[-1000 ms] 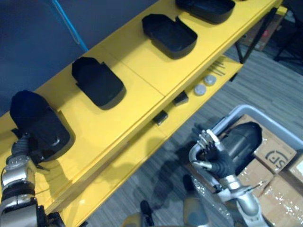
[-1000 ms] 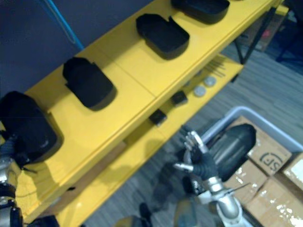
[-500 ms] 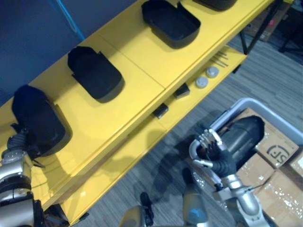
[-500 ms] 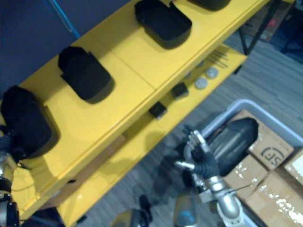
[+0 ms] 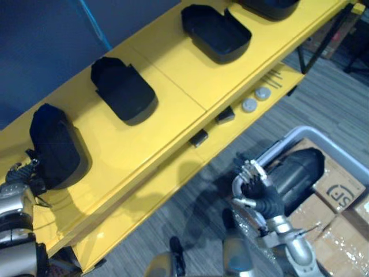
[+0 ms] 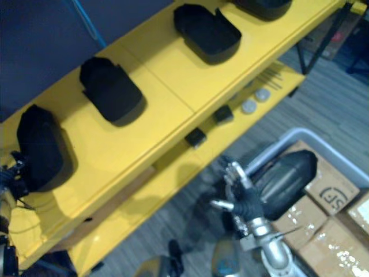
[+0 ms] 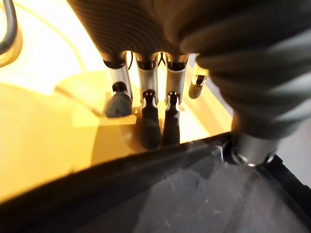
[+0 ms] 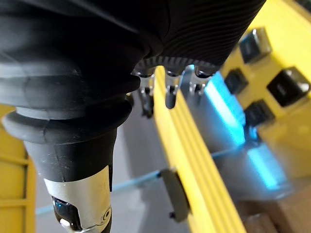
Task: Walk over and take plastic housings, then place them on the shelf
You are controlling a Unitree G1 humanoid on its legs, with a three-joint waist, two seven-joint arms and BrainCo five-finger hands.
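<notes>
The leftmost black plastic housing (image 5: pixel 55 147) lies flat on the yellow metal shelf (image 5: pixel 173 81), in a row with four more black housings (image 5: pixel 124 89), likely for even spacing. The left hand (image 5: pixel 20 175) rests released beside it, fingers straight. The right hand (image 5: pixel 258 190) hangs slack and empty near a grey bin (image 5: pixel 275 149) holding another dark housing (image 5: pixel 297 173) on cardboard boxes (image 5: pixel 337 187).
</notes>
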